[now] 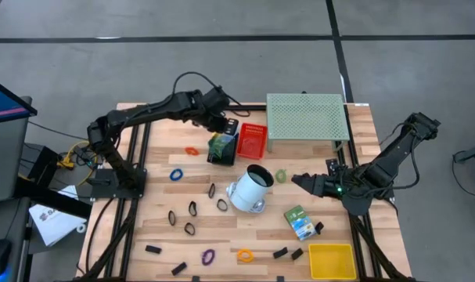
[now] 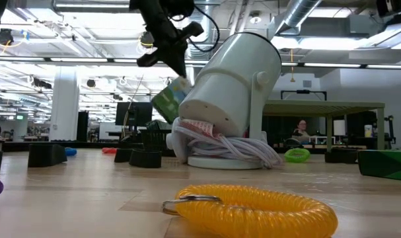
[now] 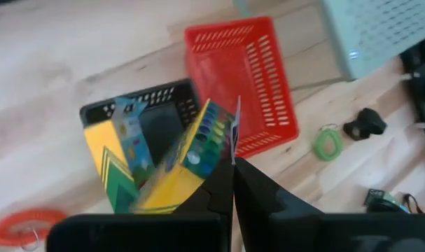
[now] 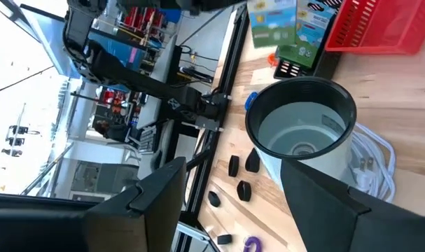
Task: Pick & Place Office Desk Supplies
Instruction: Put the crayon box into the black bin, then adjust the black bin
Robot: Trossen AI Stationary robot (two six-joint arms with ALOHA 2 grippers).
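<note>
A pale wooden table (image 1: 167, 227) on a dark frame stands on a grey floor, with an open office hall showing behind it in the low view; at the far side sit a green perforated metal shelf (image 1: 306, 117), a red mesh basket (image 1: 253, 139) just left of it, and a black mesh basket (image 1: 221, 150) touching the red one's left side; the left gripper (image 1: 224, 124) hangs over the black basket with its fingers closed on a yellow-green crayon box (image 3: 198, 143), which tilts above the basket while a second crayon box (image 3: 121, 157) stands inside it; the right gripper (image 1: 294, 180) hovers at mid-table on the right, its fingers partly open and holding nothing, pointing at the mouth of a white kettle (image 1: 249, 189) that lies tipped on its side with its cord bunched under it; a green rubber band (image 1: 281, 176) lies between that gripper and the kettle; a third crayon box (image 1: 299, 222) lies flat near the right front, beside a yellow tray (image 1: 332, 261) at the near right corner; an orange coil band (image 1: 192, 150) and a blue band (image 1: 175, 175) lie left of the baskets, black rings (image 1: 192, 208) cluster left of the kettle, and a purple band (image 1: 208, 256), a yellow coil band (image 1: 245, 254) and several black binder clips (image 1: 280, 253) are scattered along the near edge.
</note>
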